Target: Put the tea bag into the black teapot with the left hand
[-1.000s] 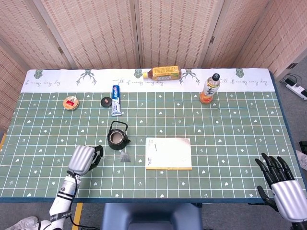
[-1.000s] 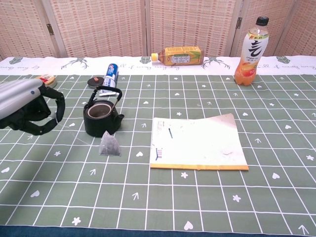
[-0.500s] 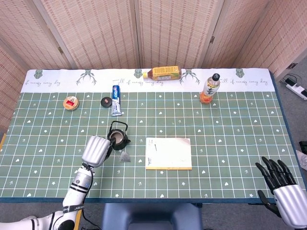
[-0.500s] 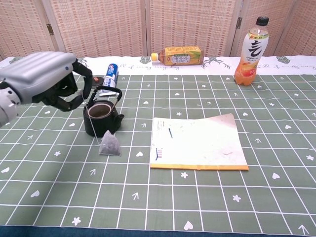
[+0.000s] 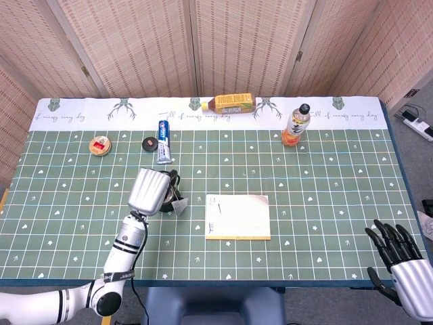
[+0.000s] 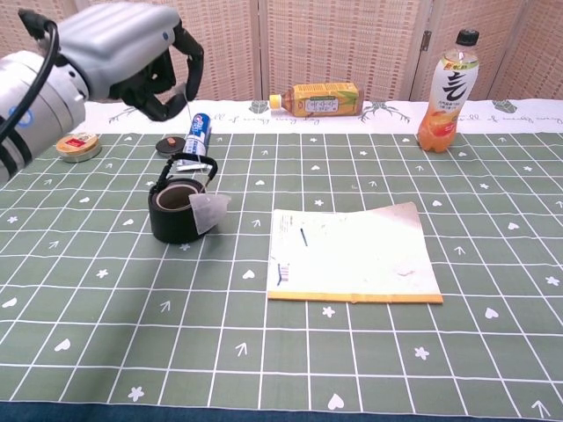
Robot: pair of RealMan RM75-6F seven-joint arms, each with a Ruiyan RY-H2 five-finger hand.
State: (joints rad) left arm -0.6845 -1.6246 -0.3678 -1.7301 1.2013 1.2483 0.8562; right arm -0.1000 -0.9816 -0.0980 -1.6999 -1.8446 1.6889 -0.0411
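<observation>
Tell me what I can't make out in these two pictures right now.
- Head view: the left hand covers most of the black teapot, so its opening is hidden.
- Chest view: the string from the tea bag up to the left hand is too thin to trace.
- Head view: the right hand is cut off by the corner; the chest view misses it.

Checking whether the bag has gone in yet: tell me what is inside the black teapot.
The black teapot has its lid off, and its opening looks empty, though the bottom is too dark to see. The tea bag hangs at its rim, outside, from a string in the left hand.
</observation>
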